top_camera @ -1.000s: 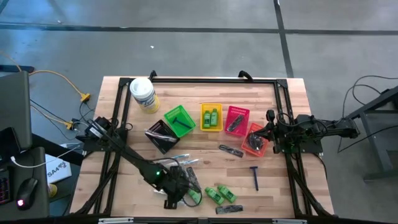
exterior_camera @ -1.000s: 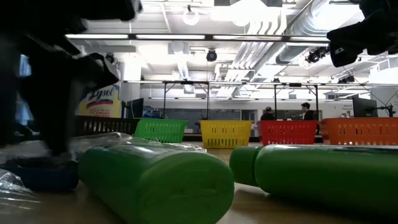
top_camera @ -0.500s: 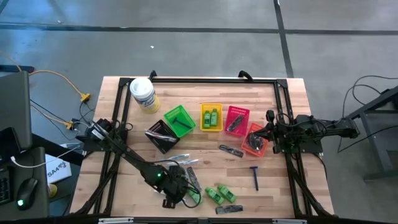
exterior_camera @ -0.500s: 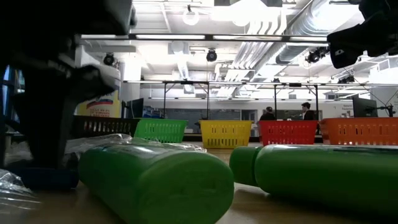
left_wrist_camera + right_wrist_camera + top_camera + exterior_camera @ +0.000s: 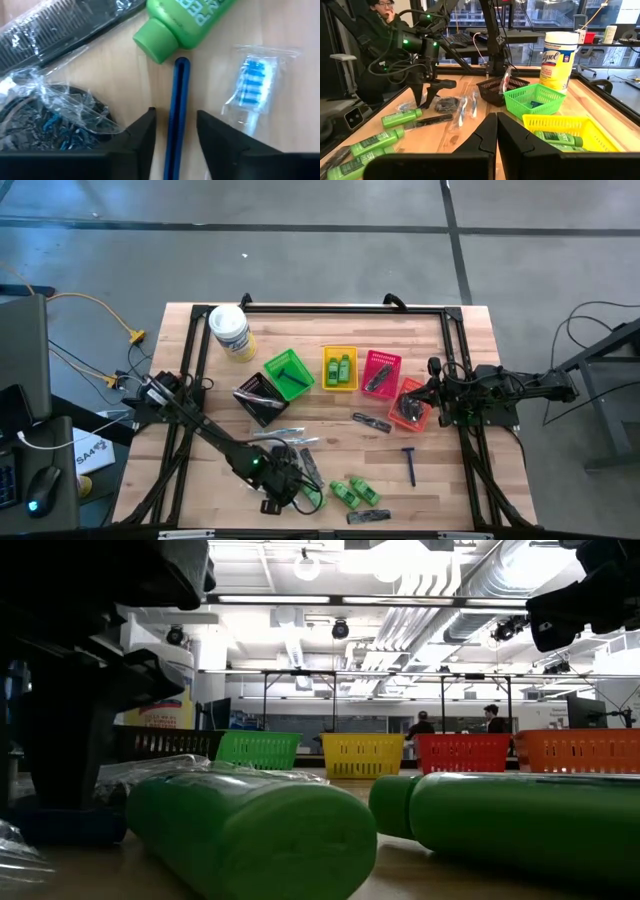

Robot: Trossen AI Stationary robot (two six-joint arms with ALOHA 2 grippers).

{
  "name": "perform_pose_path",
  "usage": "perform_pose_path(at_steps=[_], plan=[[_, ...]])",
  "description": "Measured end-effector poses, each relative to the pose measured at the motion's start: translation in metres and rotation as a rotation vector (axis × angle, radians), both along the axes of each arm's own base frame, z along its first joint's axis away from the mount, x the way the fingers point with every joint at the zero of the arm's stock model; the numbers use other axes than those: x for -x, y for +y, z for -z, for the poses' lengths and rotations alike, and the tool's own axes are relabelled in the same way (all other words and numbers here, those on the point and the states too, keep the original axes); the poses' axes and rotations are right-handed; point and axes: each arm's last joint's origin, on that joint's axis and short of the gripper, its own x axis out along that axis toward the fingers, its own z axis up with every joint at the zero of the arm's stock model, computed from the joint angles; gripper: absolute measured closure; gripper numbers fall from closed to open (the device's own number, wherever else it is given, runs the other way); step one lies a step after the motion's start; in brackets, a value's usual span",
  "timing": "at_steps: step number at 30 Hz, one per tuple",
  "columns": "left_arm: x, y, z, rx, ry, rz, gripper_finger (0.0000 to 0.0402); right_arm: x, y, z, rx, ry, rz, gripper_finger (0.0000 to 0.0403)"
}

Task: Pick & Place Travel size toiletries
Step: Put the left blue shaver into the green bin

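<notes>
Sorting partly done: baskets (image 5: 340, 368) hold some toiletries, several lie loose; left end effector (image 5: 172, 137) open astride blue razor handle (image 5: 176, 115), right end effector (image 5: 496, 131) clenched empty.

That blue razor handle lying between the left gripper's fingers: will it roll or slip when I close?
The blue razor handle looks slim, stiff and glossy, so it may slip or twist. It lies flat on bare wood, probably light enough to skid. The green bottle cap sits at its tip, so a nudge could roll that bottle.
</notes>
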Motion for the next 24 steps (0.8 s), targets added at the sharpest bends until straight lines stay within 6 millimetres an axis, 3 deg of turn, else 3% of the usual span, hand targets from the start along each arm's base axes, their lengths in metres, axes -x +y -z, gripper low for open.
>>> perform_pose_path(at_steps=[5, 7, 14, 24], plan=[[0.0, 0.001, 0.001, 0.001, 0.015, 0.006, 0.0366, 0.0, 0.0, 0.0, 0.0, 0.0, -0.002, 0.0399], [0.0, 0.0, 0.001, 0.026, 0.022, 0.008, 0.0385, 0.0, 0.0, 0.0, 0.0, 0.0, -0.002, 0.0399], [-0.003, -0.004, -0.02, 0.02, 0.001, 0.081, 0.0373, 0.0, 0.0, 0.0, 0.0, -0.001, 0.0, 0.0399], [0.001, 0.004, -0.094, -0.062, -0.137, 0.117, 0.0387, -0.001, 0.0, 0.001, 0.001, 0.016, -0.002, 0.0399]])
